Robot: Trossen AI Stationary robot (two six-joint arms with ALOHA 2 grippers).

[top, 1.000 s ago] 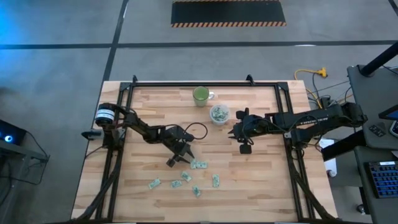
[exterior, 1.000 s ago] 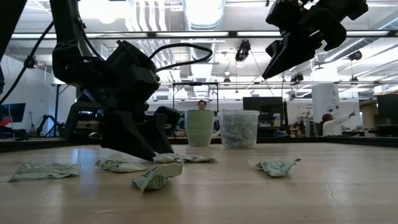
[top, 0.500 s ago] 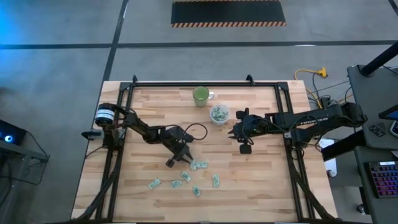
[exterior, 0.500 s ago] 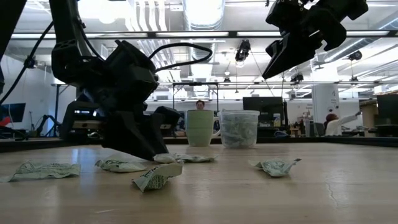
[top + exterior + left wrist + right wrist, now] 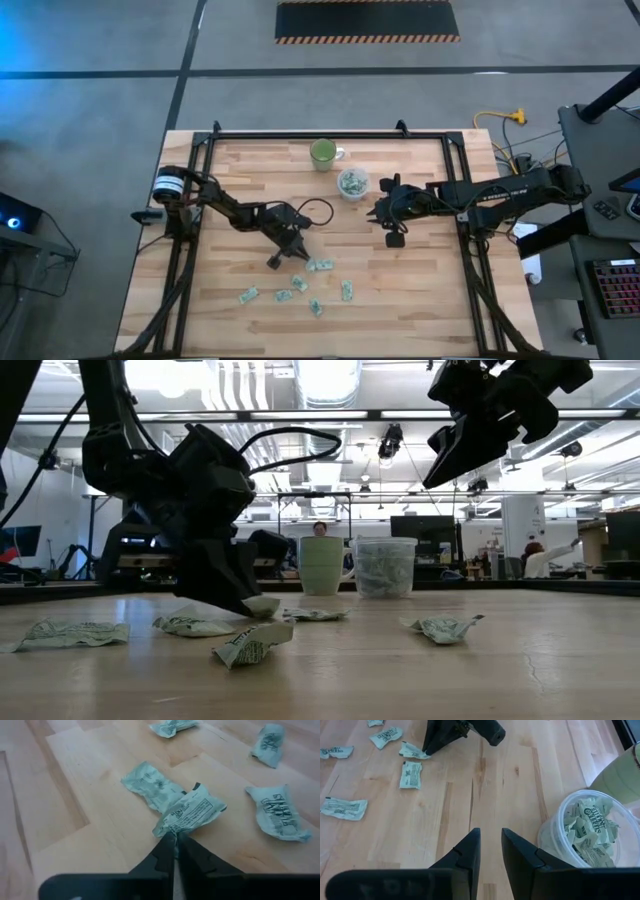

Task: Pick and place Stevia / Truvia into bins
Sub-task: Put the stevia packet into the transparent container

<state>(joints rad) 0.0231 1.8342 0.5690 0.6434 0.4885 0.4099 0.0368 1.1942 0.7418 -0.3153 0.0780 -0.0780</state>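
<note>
Clear cup point(image 5: 352, 183) holds a heap of green-white sachets; right wrist view shows them crumpled inside point(image 5: 587, 832), filling a good part of it. Green mug point(image 5: 323, 153) sits just beyond the cup; high view shows green inside it.

Left gripper point(image 5: 175, 836): jaws pinched on the corner of one sachet point(image 5: 191, 813), which sticks out ahead of the tips. A second sachet point(image 5: 151, 785) lies just past it, partly under it. Low view shows what the wrist view can't: the held sachet point(image 5: 262, 606) is barely above the table point(image 5: 520, 660).

Right gripper point(image 5: 489, 840): jaws a narrow gap apart, nothing between them; cup beside them. Low view puts it point(image 5: 478, 435) high above the table.

High view gives the loose sachets point(image 5: 297, 291) scattered past the left jaws.
</note>
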